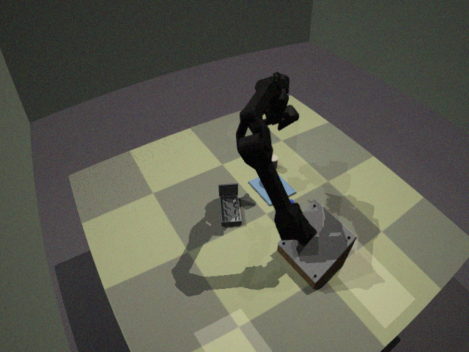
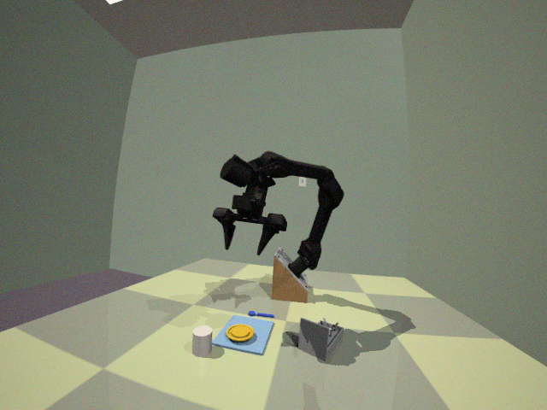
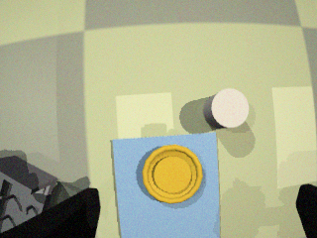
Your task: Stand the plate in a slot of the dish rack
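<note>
Black fingers (image 2: 249, 247) wide open, empty, seemingly above plate (image 2: 239, 332).

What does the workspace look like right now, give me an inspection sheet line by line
Surface: checkered table, pale green and grey squares, crossed by arm shadows.
Job's things: yellow plate lying flat on a blue mat; grey rack beside the mat, apart from it.
Clutter: white cylinder next to the mat; blue spoon just off the mat's edge toward the arm's base.
Gripper: gripper open, fingers pointing down, holding nothing, high above the plate.
Cables: nothing seen.
Surroundings: green walls, purple floor past the table; arm mounted on a wedge-shaped base.
</note>
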{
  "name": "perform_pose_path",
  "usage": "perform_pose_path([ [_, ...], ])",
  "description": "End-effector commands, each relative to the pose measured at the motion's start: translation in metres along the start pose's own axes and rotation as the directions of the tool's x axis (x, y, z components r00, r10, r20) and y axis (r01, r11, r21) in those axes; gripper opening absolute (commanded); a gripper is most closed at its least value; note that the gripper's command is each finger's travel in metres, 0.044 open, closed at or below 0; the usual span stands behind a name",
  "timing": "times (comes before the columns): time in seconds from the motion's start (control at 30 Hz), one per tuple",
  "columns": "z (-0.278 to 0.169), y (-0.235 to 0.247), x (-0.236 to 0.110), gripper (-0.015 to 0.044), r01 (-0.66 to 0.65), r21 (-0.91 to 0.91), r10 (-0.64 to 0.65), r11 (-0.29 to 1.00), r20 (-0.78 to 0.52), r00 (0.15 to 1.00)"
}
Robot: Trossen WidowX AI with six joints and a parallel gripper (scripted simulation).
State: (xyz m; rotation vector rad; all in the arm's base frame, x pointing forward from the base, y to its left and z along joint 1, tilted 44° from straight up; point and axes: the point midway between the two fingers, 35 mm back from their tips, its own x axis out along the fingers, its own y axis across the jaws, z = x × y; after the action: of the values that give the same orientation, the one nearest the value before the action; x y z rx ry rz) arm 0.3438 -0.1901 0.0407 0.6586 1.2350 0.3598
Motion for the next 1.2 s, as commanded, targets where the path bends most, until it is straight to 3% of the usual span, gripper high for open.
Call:
perform_pose_path([
  [0.0,-0.013,-0.001,0.021,0.04,-0.021,-0.024,0.018,0.999,-0.138,0.99],
  [0.2,-0.032,0.0,0.044,0.04,-0.068,-0.047,0.05,0.997,-0.309,0.95],
  [0.4,-0.033,0.0,0.047,0.04,-0.069,-0.048,0.051,0.996,-0.314,0.948],
  [0.67,-0.069,0.0,0.15,0.04,-0.073,-0.048,0.054,0.996,-0.313,0.948],
  [1.17,-0.071,0.003,0.166,0.04,-0.073,-0.048,0.054,0.996,-0.312,0.948],
])
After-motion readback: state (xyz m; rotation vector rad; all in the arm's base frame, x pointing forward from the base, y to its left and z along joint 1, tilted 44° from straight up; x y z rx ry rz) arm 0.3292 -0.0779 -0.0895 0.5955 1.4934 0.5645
